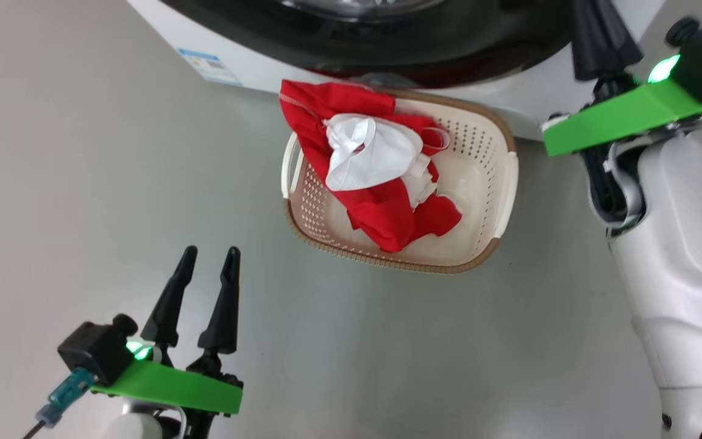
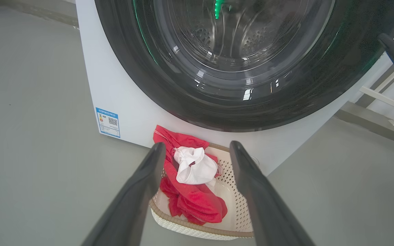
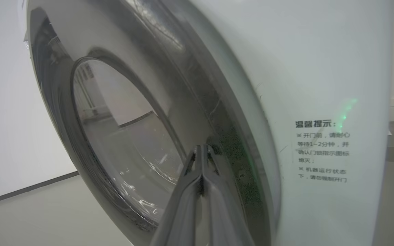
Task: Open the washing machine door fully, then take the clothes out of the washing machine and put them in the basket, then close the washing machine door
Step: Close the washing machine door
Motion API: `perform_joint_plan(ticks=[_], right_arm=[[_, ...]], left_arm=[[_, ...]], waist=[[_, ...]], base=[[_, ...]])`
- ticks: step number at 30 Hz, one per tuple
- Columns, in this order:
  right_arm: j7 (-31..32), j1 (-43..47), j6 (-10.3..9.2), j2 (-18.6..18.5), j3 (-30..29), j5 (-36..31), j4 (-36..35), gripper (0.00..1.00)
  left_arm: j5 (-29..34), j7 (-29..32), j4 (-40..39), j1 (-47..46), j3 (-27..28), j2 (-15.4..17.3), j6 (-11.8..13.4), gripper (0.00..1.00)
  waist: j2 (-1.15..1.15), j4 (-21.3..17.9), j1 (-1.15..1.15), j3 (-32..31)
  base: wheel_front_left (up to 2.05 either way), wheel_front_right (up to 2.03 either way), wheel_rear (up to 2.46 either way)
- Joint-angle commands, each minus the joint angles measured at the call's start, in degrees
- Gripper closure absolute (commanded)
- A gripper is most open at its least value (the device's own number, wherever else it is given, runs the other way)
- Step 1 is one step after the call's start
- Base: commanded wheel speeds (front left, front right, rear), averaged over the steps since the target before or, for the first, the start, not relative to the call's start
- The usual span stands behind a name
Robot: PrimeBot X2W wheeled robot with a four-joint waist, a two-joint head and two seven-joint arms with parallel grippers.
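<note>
- My right gripper [image 3: 202, 150] is pinched shut on nothing, with its tips on the big round washing machine door with the shiny black rim [image 2: 132, 68]. They could slide off.
- I cannot tell if the door clicked shut on the big white washing machine [image 2: 121, 102]. It might swing out.
- My left gripper [image 1: 211, 251] hangs open and empty.
- The soft red and white clothes [image 1: 387, 213] lie in the small cream basket with the brown rim [image 1: 400, 265], under the door. One red bit hangs over and could slip out.

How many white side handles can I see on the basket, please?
2. One handle is on the left side of the basket in the head view, beside the red clothes; the other handle is on its right side. None seems hidden.
</note>
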Motion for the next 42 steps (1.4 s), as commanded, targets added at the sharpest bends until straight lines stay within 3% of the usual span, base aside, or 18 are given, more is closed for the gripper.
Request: perform_joint_plan(ticks=[1, 8, 19, 20, 23, 24, 25, 26, 27, 42], right_arm=[[-0.36, -1.81, 0.11, 1.04, 0.15, -0.58, -1.12, 1.0], [-0.36, -6.12, 0.11, 1.04, -1.77, -0.87, -0.65, 1.0], [-0.36, 3.27, 0.11, 1.04, 6.39, -0.32, -0.65, 1.0], [-0.36, 6.45, 0.11, 1.04, 7.76, 0.07, -1.18, 0.97], [-0.36, 11.21, 0.11, 1.04, 8.35, 0.72, -2.51, 0.59], [-0.36, 11.21, 0.11, 1.04, 8.35, 0.72, -2.51, 0.59], [-0.36, 14.22, 0.11, 1.04, 8.38, 0.95, -3.51, 0.27], [-0.36, 14.22, 0.11, 1.04, 8.38, 0.95, -3.51, 0.27], [-0.36, 15.68, 0.11, 1.04, 8.36, 1.11, -3.99, 0.0], [-0.36, 33.57, 0.11, 1.04, 4.25, 1.65, -9.41, 0.0]], left_arm=[[-0.81, -0.29, -1.32, -0.9, 1.61, 1.55, -0.3, 0.0], [-1.48, -0.29, -1.08, -2.08, 1.2, 1.45, -0.3, 0.0], [-0.81, -0.29, 0.52, -0.77, 2.87, 1.88, -0.3, 0.0], [-0.44, -0.29, 0.83, 0.0, 3.45, 2.16, -0.3, 0.0], [0.26, -0.29, 1.15, 1.28, 4.64, 2.66, -0.3, 0.0], [0.26, -0.29, 1.15, 1.28, 4.64, 2.66, -0.3, 0.0], [0.8, -0.29, 1.28, 2.24, 5.37, 3.06, -0.3, 0.0], [0.8, -0.29, 1.28, 2.24, 5.37, 3.06, -0.3, 0.0], [1.09, -0.29, 1.33, 2.77, 5.7, 3.26, -0.3, 0.0], [4.47, -0.29, 0.92, 8.2, 8.35, 6.37, -0.3, 0.0]], waist=[[0.0, 1.07, 0.0, 1.42], [0.0, 1.53, 0.0, 3.37], [0.0, -0.64, 0.0, -1.77], [0.0, -1.49, 0.0, -3.31], [0.0, -2.94, 0.0, -5.62], [0.0, -2.94, 0.0, -5.62], [0.0, -4.03, 0.0, -7.15], [0.0, -4.03, 0.0, -7.15], [0.0, -4.58, 0.0, -7.93], [0.0, -11.31, 0.0, -16.95]], base=[[0.0, 0.0, 0.0], [0.0, 0.0, 0.0], [0.0, 0.0, 0.0], [0.0, 0.0, 0.0], [0.0, 0.0, 0.0], [0.0, 0.0, 0.0], [0.0, 0.0, 0.0], [0.0, 0.0, 0.0], [0.0, 0.0, 0.0], [0.0, 0.0, 0.0]])
